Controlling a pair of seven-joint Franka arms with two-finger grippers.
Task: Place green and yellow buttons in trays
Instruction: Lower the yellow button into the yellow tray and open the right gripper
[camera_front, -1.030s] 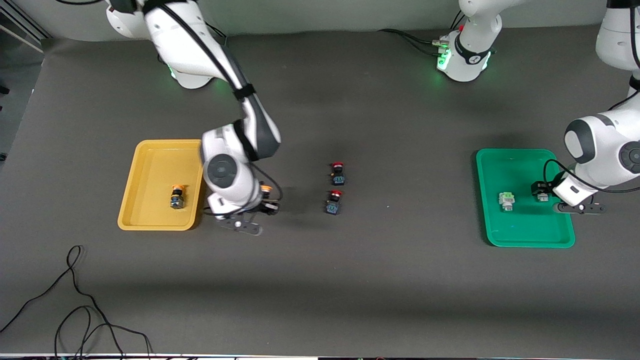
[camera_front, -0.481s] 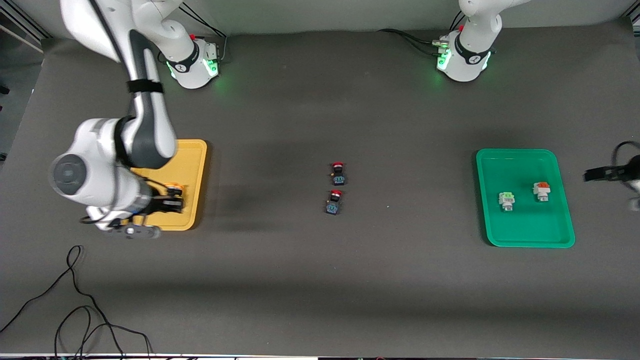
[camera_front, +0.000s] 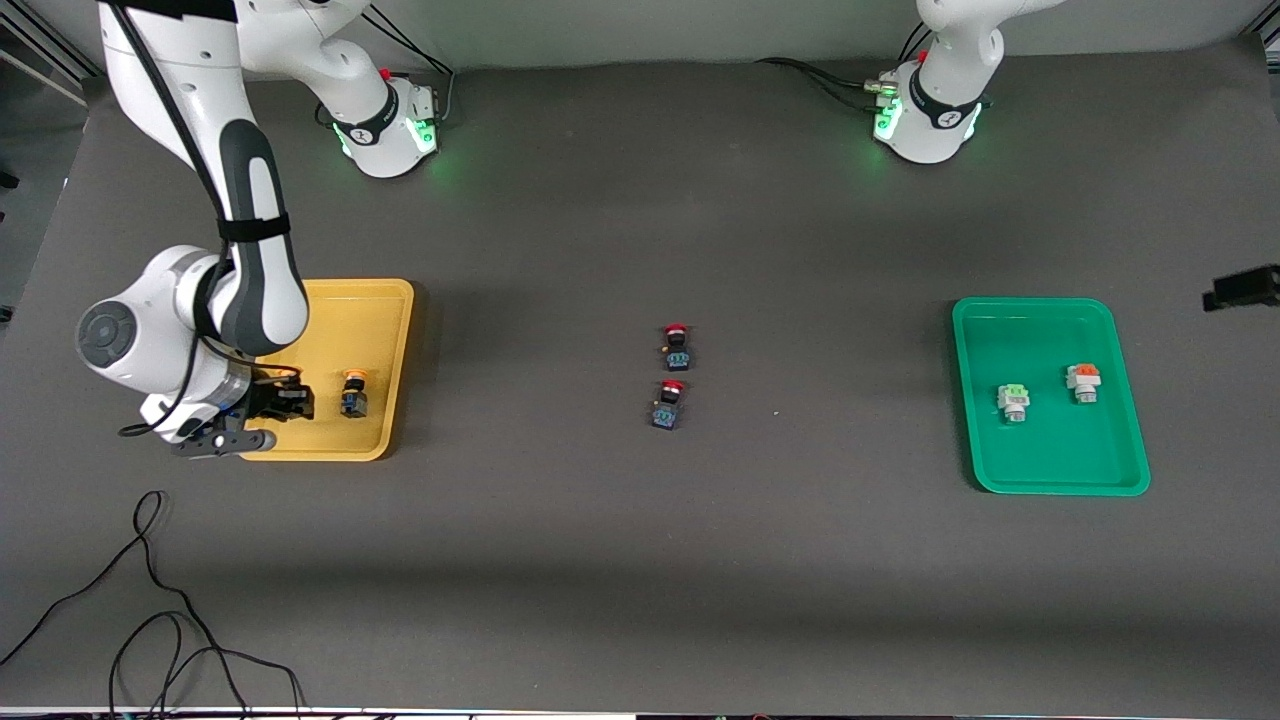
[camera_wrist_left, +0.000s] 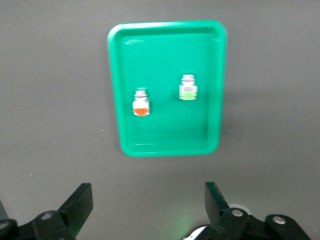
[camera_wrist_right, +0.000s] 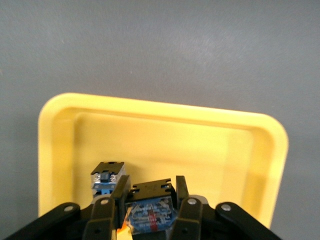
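The right gripper (camera_wrist_right: 150, 210), clenched on a yellow-capped button (camera_wrist_right: 149, 212), hangs over the yellow tray (camera_front: 375, 300), where another yellow-capped button (camera_front: 353, 396) already rests. Dropped now, the held one could strike its neighbour or roll out over the rim. The white-bodied buttons (camera_wrist_left: 141, 102) lie in the green tray (camera_wrist_left: 165, 35); the left gripper (camera_wrist_left: 147, 210) hangs released above the counter (camera_front: 800, 560).

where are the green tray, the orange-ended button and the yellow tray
green tray (camera_front: 1050, 320), front view, bare floor by the top rim
orange-ended button (camera_front: 1083, 380), front view, its body
yellow tray (camera_front: 370, 300), front view, bare floor
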